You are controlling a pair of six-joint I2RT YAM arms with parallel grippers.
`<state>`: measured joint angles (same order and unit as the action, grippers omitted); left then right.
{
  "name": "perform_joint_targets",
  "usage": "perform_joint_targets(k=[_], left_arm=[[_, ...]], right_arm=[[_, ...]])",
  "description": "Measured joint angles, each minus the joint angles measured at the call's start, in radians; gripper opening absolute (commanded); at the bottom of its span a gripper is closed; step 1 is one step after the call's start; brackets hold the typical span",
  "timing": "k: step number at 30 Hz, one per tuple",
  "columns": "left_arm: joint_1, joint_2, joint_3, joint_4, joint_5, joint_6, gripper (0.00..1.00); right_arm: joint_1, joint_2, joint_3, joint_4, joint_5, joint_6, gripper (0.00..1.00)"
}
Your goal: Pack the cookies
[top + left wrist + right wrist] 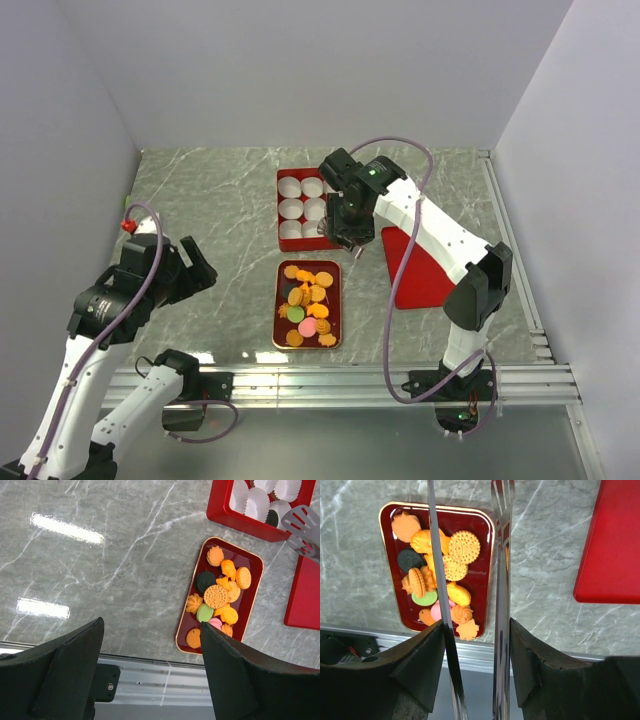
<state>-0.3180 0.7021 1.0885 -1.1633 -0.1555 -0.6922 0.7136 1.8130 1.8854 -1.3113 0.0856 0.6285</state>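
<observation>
I see right claw [476, 625] clamped round long metal tongs [501, 580], blades apart. Left claw [150, 630] spread wide, empty. Small orange cookies [455, 555] piled in dark-red gold-rimmed tray [481, 587].

1. The left arm [75, 385] and the right arm [420, 215] had white link shells joined by black joint housings.
2. A mauve cable [388, 310] ran in loops along the right arm. A matching cable [143, 290] followed the left arm.
3. A green indicator light [372, 172] was lit on the right arm's black wrist housing.
4. A red fitting [129, 224] sat on the left arm's cable.
5. The left gripper [150, 625] and the right gripper [475, 630] carried matte black, wedge-shaped fingers [65, 675].
6. A black base block [105, 680] bore a small silver screw [110, 686].
</observation>
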Motion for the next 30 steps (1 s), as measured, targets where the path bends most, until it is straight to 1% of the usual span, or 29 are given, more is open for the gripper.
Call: perform_joint_targets(k=[9,15,17,19,23,25,30], left_arm=[[0.0,-0.024,0.0,-0.002,-0.002,0.0,0.84],[0.0,-0.027,0.0,-0.003,-0.001,0.0,0.83],[0.0,-0.027,0.0,-0.002,0.0,0.0,0.83],[0.0,-0.027,0.0,-0.001,0.0,0.0,0.83],[0.0,-0.023,-0.002,0.001,0.0,0.0,0.82],[0.0,-0.023,-0.004,0.001,0.001,-0.001,0.82],[0.0,-0.023,-0.005,0.006,0.008,-0.004,0.82]], right_arm=[[0.0,-0.006,-0.009,-0.006,0.022,0.001,0.59],[0.013,-0.122,-0.119,-0.003,0.035,0.029,0.59],[0.043,-0.161,-0.133,-0.013,0.048,0.045,0.59],[0.104,-0.185,-0.134,-0.019,0.061,0.067,0.6],[0.241,-0.193,-0.143,-0.019,0.064,0.116,0.59],[0.29,-0.193,-0.161,-0.016,0.054,0.142,0.58],[0.335,-0.183,-0.184,-0.011,0.04,0.185,0.54]])
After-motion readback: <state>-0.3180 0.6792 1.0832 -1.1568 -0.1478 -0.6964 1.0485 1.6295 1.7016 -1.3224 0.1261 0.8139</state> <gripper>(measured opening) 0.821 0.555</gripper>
